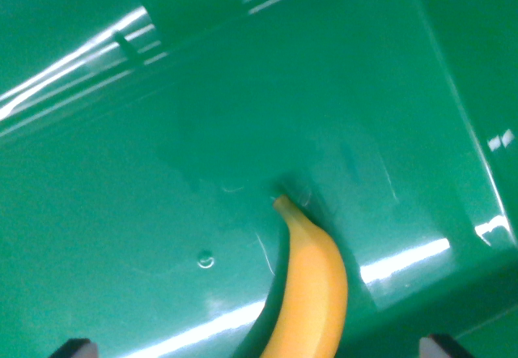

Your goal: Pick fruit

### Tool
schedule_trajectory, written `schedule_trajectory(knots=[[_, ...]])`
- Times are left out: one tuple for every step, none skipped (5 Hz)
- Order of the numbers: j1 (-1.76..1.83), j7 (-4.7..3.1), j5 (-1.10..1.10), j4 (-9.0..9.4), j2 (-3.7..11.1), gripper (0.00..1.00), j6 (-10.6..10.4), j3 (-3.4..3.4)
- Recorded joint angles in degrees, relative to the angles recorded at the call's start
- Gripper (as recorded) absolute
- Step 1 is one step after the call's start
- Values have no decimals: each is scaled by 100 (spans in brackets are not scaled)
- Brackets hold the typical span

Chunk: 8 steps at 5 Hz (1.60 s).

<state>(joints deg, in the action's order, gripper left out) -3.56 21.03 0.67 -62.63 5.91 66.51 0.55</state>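
A yellow banana (312,293) lies in the lower centre of the frame on the glossy floor of a green plastic bin (121,236), its tip pointing up-frame. The end effector (259,350) stands open, its dark fingertips (74,347) straddling the fruit at the bottom corners. Light, smooth-skinned and easily bruised, the banana probably wants a gentle grip across its curved mid-body.

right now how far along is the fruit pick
Done: the wrist camera looks down on the curved yellow banana, which lies on the glossy green plastic bin floor. In hand: nothing is gripped; only the two dark tips of the tool show at the bottom edge, either side of the banana. Left: closing on it and lifting it out.
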Motion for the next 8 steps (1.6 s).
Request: schedule_trajectory(knots=[[17, 207, -44, 268, 46, 0, -253, -3], [17, 207, -44, 268, 46, 0, -253, -3], [34, 407, -86, 528, 90, 0, -498, -5], [34, 407, -86, 528, 90, 0, -498, -5], [49, 591, -124, 767, 130, 0, -723, -8], [49, 591, -124, 767, 130, 0, -723, -8], [65, 777, -164, 1009, 171, 0, -951, -10], [65, 777, -164, 1009, 171, 0, -951, -10]])
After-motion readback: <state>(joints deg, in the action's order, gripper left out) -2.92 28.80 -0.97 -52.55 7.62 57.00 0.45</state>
